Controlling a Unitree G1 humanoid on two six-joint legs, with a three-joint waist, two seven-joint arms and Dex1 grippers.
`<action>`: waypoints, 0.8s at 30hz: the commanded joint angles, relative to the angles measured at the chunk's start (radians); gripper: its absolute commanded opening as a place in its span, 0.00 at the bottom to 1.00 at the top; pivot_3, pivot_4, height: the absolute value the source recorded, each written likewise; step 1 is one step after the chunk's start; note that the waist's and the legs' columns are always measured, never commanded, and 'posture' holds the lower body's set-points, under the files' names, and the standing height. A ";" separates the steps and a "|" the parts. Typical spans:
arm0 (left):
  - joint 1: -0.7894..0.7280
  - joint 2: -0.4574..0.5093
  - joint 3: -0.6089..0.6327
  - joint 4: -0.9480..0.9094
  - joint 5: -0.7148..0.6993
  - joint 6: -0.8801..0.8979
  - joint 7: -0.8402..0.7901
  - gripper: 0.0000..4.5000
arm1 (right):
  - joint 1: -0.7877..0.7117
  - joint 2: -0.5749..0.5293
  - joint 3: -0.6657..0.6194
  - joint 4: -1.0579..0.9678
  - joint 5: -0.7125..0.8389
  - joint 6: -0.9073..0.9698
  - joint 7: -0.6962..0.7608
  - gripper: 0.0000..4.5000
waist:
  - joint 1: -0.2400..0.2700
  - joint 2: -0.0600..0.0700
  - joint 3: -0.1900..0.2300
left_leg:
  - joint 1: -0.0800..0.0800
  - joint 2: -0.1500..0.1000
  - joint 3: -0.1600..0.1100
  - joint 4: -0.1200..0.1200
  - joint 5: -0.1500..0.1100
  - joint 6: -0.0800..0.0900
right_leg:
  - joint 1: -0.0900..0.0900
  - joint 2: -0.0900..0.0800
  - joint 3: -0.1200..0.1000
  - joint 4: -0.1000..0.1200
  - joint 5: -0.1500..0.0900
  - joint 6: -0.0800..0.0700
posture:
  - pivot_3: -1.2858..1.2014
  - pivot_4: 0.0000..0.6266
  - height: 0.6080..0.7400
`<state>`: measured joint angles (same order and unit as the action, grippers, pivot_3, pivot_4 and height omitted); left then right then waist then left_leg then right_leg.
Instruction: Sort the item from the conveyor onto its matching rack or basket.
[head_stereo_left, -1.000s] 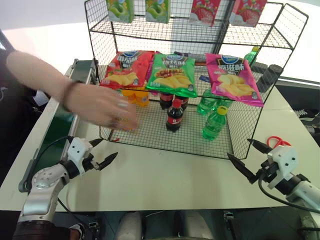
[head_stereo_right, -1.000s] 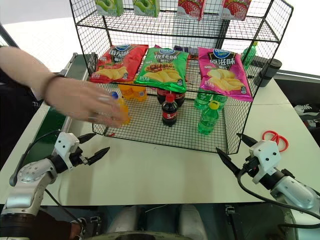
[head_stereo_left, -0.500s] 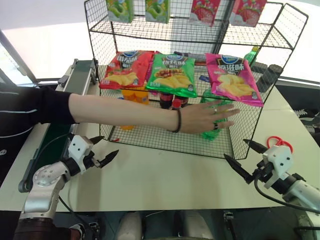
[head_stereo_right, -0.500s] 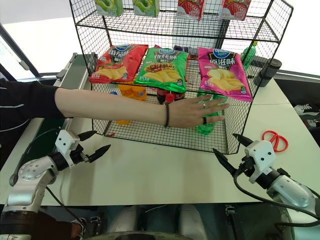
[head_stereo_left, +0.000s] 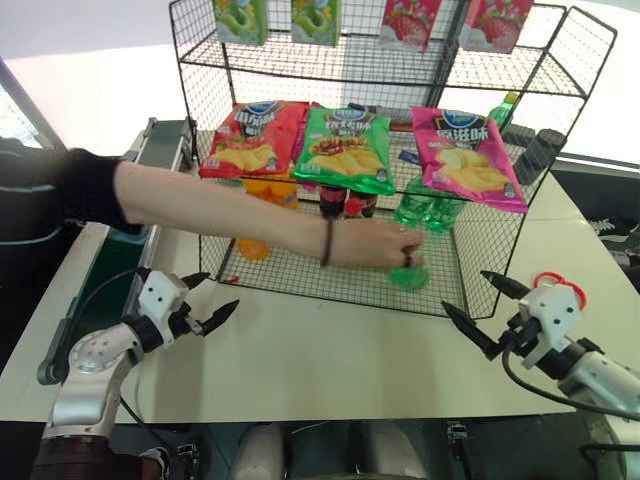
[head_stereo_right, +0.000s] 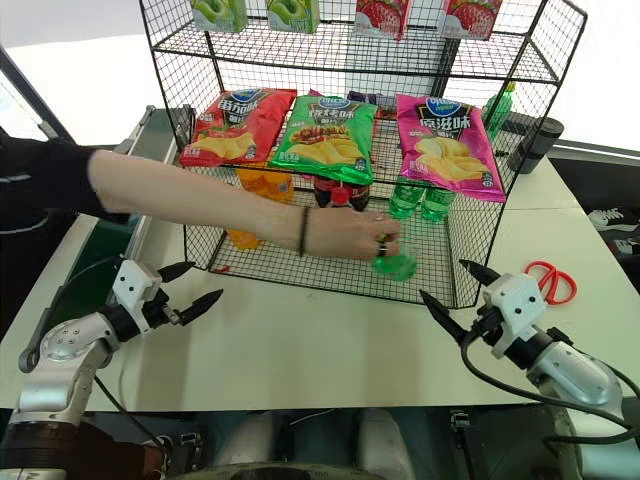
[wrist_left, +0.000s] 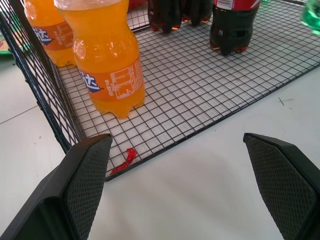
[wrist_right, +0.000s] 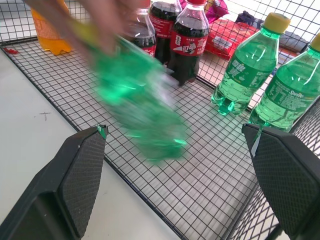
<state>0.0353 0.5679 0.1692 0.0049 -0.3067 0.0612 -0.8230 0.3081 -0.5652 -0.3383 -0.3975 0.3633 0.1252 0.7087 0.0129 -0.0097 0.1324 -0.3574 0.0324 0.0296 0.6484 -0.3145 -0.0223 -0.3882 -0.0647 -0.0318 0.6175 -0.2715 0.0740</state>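
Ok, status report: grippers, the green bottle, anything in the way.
Left gripper open, right gripper open, both clear of the rack. Green soda bottle in a person's hand over the rack's bottom shelf. Person's arm crosses the rack front.

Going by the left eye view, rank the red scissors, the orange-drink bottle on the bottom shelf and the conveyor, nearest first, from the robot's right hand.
1. Red scissors: on the table right beside the right hand.
2. Orange-drink bottle: on the rack's bottom shelf, at its left front.
3. Conveyor: along the table's far left edge.
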 joint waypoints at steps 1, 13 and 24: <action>0.000 0.002 0.003 -0.022 -0.005 -0.003 0.002 1.00 | -0.002 -0.006 -0.013 0.001 0.000 -0.018 0.000 0.99 | 0.000 0.000 0.000 | 0.000 0.000 0.000 0.000 0.000 0.000 | 0.000 0.000 0.000 0.000 0.000 0.000 | 0.52 0.24 1.00; 0.004 -0.009 0.004 -0.025 -0.008 -0.006 0.009 1.00 | -0.010 -0.004 -0.002 0.001 -0.008 -0.016 -0.002 0.99 | 0.000 0.000 0.000 | 0.000 0.000 0.000 0.000 0.000 0.000 | 0.000 0.000 0.000 0.000 0.000 0.000 | 0.52 0.24 1.00; 0.024 -0.017 0.025 -0.070 -0.033 0.029 0.035 1.00 | -0.046 -0.009 0.008 -0.007 0.004 0.002 -0.004 0.99 | -0.001 0.000 0.000 | 0.000 0.000 0.000 0.000 0.000 0.000 | 0.000 0.000 0.000 0.000 0.000 0.000 | 0.52 0.24 1.00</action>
<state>0.0577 0.5497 0.1720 -0.0240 -0.3185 0.0850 -0.7980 0.2684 -0.5654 -0.3234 -0.3848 0.3577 0.1295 0.7083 0.0123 -0.0097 0.1324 -0.3573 0.0325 0.0296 0.6484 -0.3145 -0.0223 -0.3883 -0.0650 -0.0318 0.6175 -0.2715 0.0740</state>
